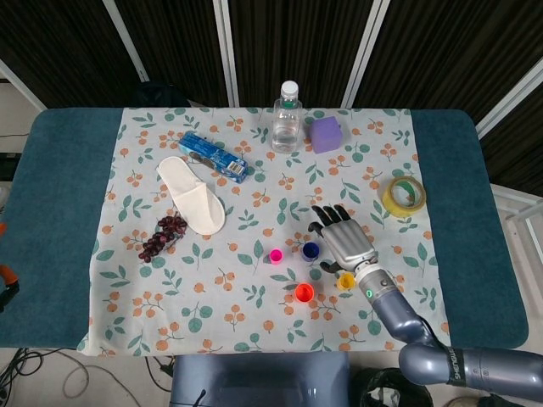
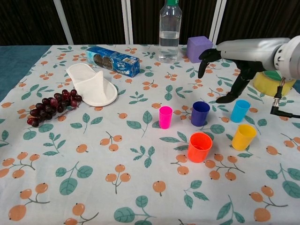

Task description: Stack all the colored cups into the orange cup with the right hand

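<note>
Five small cups stand close together on the flowered cloth of the desk (image 1: 51, 212) in the head view: the pink cup (image 1: 276, 255), the dark blue cup (image 1: 310, 250), the orange cup (image 1: 304, 293) and the yellow cup (image 1: 345, 281); the light blue one is hidden here under the right hand (image 1: 344, 242). This hand hovers over them, fingers spread, holding nothing. The left hand is only partly visible, at the left edge of the head view.

In the chest view the right hand (image 2: 234, 58) is above and behind the light blue cup (image 2: 240, 110), released, with empty air between the fingers and the cups. The orange cup (image 2: 199, 147) is the widest and stands in front, open side up. The cups look like thin, light, stiff plastic with smooth walls, so I judge they can slip or tip easily. A soft pinch on the upper wall near the rim, thumb against finger, seems the best hold.
</note>
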